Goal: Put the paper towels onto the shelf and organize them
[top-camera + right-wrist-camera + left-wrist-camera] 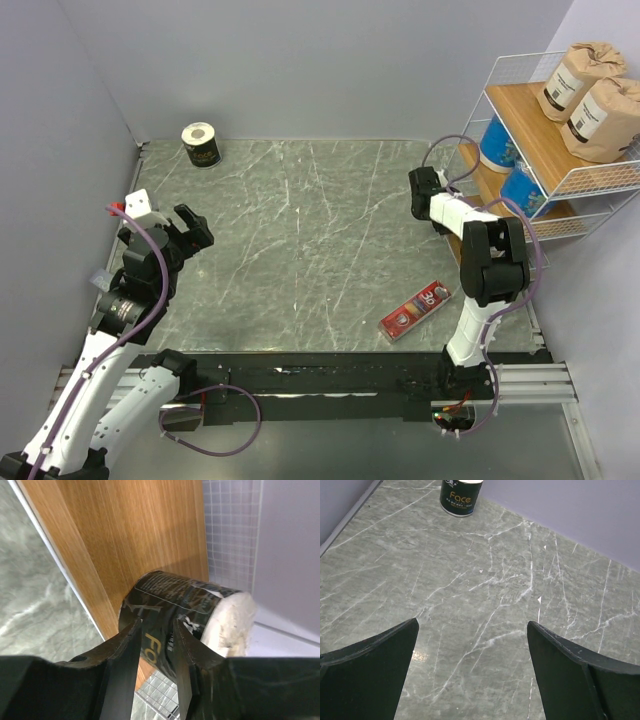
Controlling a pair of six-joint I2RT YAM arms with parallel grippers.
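My right gripper [156, 625] is nearly shut, its jaws closing against the side of a black paper towel roll [200, 605] with a white top. That roll stands against a wooden tier [125, 540] of the shelf [520, 130]. In the top view the right gripper [420, 190] is at the shelf's low left end and this roll is hidden. Two brown paper packages [590, 95] stand on the top tier and two blue rolls [508, 165] on the middle tier. Another black roll [202, 145] stands at the far left of the table, also in the left wrist view [461, 497]. My left gripper [472, 624] is open and empty, well short of it.
A flat red box [415, 310] lies on the table near the right arm's base. Grey walls close in the table at the left and the back. The shelf's white wire mesh [225, 525] rises behind the roll at my right gripper.
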